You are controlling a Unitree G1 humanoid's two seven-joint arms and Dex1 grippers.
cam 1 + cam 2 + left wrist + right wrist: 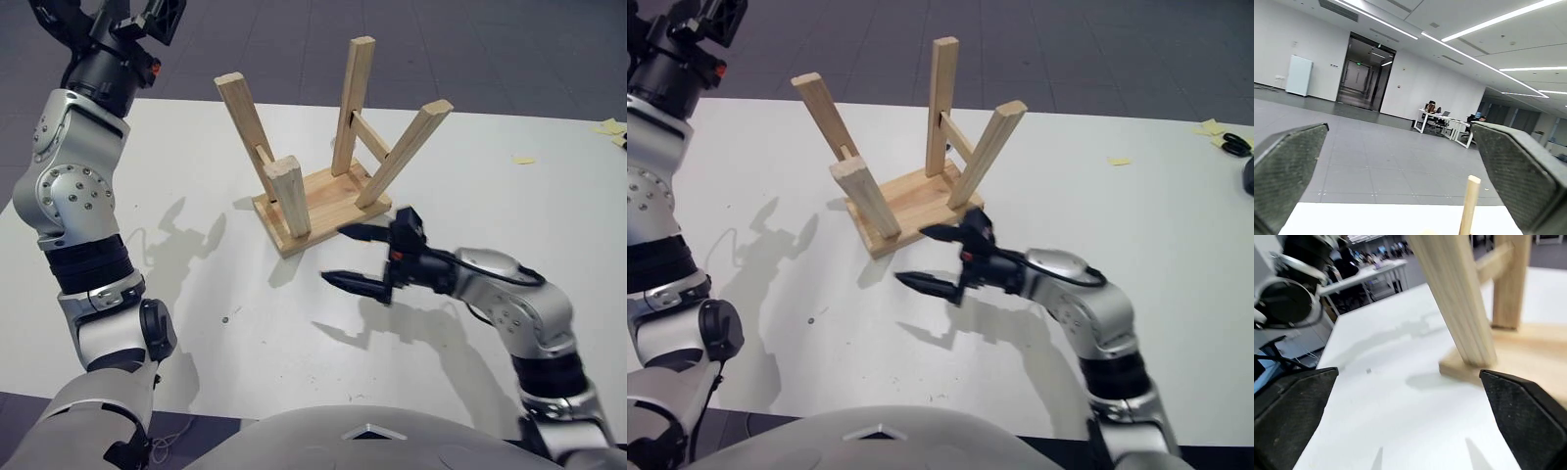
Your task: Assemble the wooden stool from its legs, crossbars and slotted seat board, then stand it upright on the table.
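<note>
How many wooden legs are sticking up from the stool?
4. All rise from the upside-down seat board: the back-left leg, the back-right leg, the front-left leg and the front-right leg. None seems hidden.

The left gripper (1399, 128) holds its dark textured pads (1288, 171) wide apart. Between them the tip of a wooden leg (1469, 205) rises above the white table (1376, 219). Beyond lie grey floor tiles (1376, 152), far desks (1442, 125) and a doorway (1361, 78).
</note>
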